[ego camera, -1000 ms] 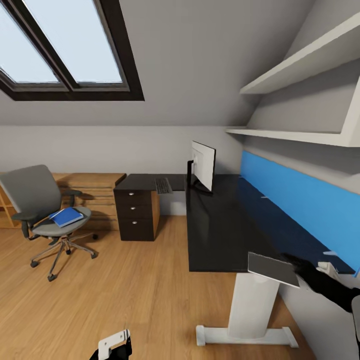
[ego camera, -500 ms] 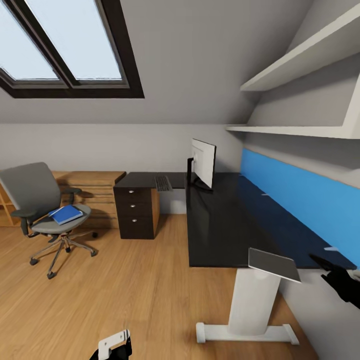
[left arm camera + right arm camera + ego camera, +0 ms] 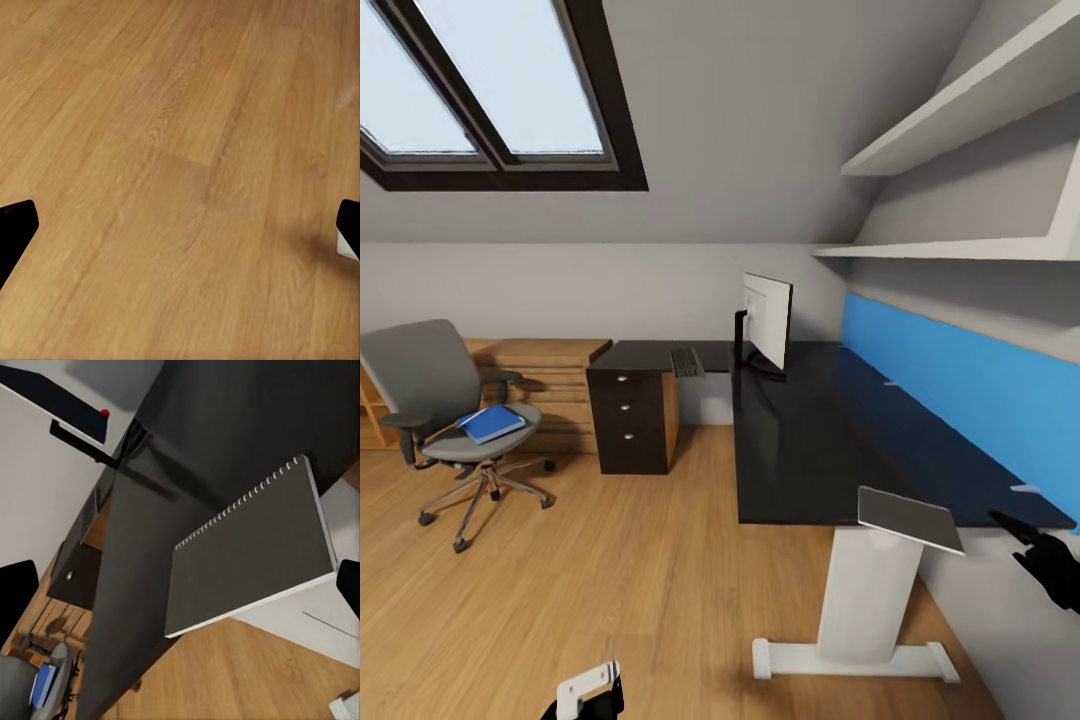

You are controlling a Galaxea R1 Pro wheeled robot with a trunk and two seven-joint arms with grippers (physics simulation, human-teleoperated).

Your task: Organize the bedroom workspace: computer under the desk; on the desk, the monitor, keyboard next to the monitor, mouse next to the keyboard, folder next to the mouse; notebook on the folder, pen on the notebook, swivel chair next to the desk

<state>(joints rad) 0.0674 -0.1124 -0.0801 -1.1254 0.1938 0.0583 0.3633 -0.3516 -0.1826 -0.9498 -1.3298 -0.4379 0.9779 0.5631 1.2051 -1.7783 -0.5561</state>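
Note:
The glossy black desk (image 3: 800, 440) carries the monitor (image 3: 765, 325) and the dark keyboard (image 3: 686, 362) at its far end. A dark grey spiral notebook (image 3: 908, 518) lies on the desk's near edge, partly overhanging; the right wrist view has it (image 3: 251, 551) below the open fingers. My right gripper (image 3: 1032, 545) hangs open to the right of the notebook, apart from it. The grey swivel chair (image 3: 435, 400) stands at the left, away from the desk, with the blue folder (image 3: 492, 423) on its seat. My left gripper (image 3: 180, 232) is open and empty, low over the wood floor.
A dark three-drawer unit (image 3: 630, 420) sits under the desk's far wing, beside a light wooden dresser (image 3: 550, 385). A blue wall panel (image 3: 960, 390) runs behind the desk, under white shelves (image 3: 960, 130). The white desk leg (image 3: 865, 600) stands near me.
My right gripper has let go of the notebook and drawn back to the right. The notebook now rests on the desk's near edge. The view has shifted slightly.

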